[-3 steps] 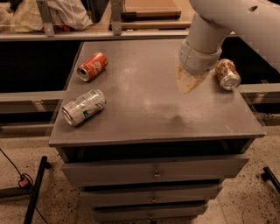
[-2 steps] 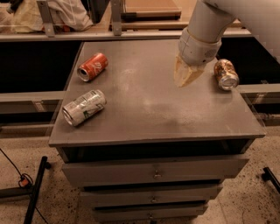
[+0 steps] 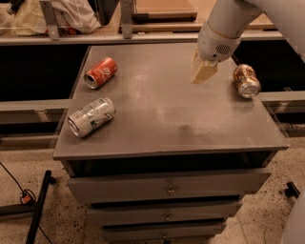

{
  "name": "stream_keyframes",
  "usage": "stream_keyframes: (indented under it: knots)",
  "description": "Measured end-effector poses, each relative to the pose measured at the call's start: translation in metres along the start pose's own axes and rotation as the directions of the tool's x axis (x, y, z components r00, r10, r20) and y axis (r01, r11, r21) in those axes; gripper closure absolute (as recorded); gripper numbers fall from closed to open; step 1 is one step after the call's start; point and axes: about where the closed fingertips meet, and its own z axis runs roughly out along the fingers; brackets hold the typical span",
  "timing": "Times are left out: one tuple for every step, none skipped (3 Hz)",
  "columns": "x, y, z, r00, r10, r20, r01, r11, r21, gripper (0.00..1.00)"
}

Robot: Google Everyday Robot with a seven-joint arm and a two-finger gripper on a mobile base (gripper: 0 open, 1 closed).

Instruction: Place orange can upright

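- Since the earlier frames the gripper [image 3: 204, 71] has drifted a little toward 12 o'clock and looks slightly higher over the top; none of the three cans has shifted.
- The gripper hangs above the table [image 3: 167, 114] at about 1 o'clock from its centre, just to the 9 o'clock side of the orange can [image 3: 246, 81] and not touching it. It carries nothing. Whether it is released or clenched cannot be told from this view.
- The orange can lies on its side at about 2 o'clock on the top, close to the right-hand edge, its silver end turned toward the camera.
- Judged from this, the task is barely begun — the can has not been grasped, lifted or turned. What is left is nearly all of it: reach the can, take hold, stand it on one end and let go.
- The edge beside the can looks like the main risk, since a nudge could roll it off.
- Two other cans lie on their sides well apart from it: the red can [image 3: 100, 72] at 10 o'clock and the silver-white can [image 3: 91, 116] at 8 o'clock, near the left edge.
- The top is a dull grey slab with pale scuffs, above a stack of drawers [image 3: 167, 188].
- Around it: a speckled floor [image 3: 238, 228], a black cable with a red plug [image 3: 24, 195] at the lower left, and pale cloth [image 3: 71, 14] on the shelving behind.
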Motion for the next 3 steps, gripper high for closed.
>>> stream_keyframes:
  knots:
    - [-0.0013,-0.0012,0.0018,0.999,0.052,0.002,-0.052,0.9987,0.003,0.36]
    - [-0.0024,-0.0030,0.0039,0.999,0.048,0.004,-0.048,0.9988,0.006,0.14]
    - [-0.0034,-0.0045,0.0058,0.999,0.047,0.006,-0.047,0.9989,0.009,0.00]
